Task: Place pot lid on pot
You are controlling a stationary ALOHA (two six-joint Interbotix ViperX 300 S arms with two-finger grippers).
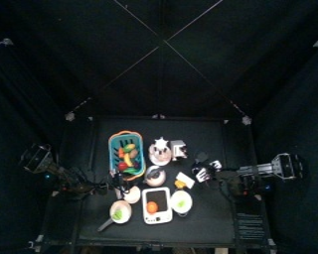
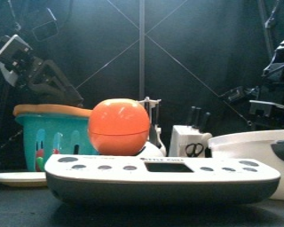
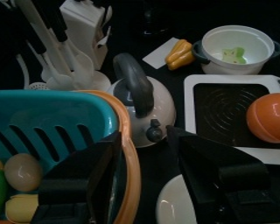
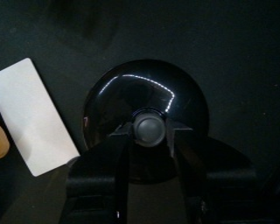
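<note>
R gripper (image 4: 150, 140) clamped on knob of black domed lid (image 4: 149, 105) — L gripper (image 3: 149, 179) jaws apart, over teal basket (image 3: 60, 114).

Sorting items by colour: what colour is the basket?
Teal with an orange rim, best in the left wrist view: basket.

Both arms are matte black, built of blocky jointed segments, the left arm (image 2: 32, 66) carrying a pale rectangular panel near its top. Each glossy black plastic gripper (image 3: 149, 179) ends in two wedge-shaped jaws that taper to narrow tips.
</note>
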